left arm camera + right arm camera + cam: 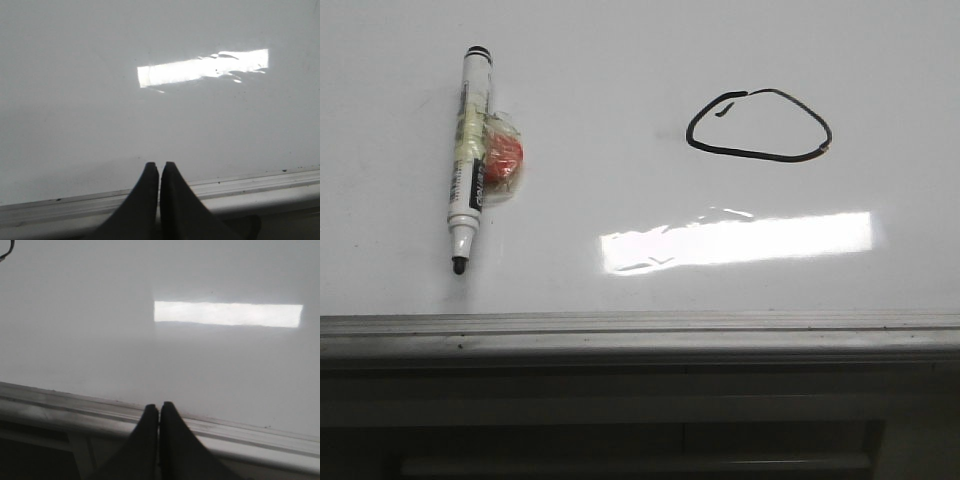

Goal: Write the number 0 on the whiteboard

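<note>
The whiteboard fills most of the front view, with its grey edge rail at the near side. The number 0, a black marker loop wider than tall, is drawn at the right of the board. A white marker with its black tip bare lies at the left, tip toward the rail. Neither gripper shows in the front view. My left gripper is shut and empty over the rail. My right gripper is shut and empty over the rail; a bit of black line shows at that view's corner.
A red round thing in clear wrap lies against the marker's right side. A bright strip of light reflects off the board near the rail. Below the rail is a dark grey frame.
</note>
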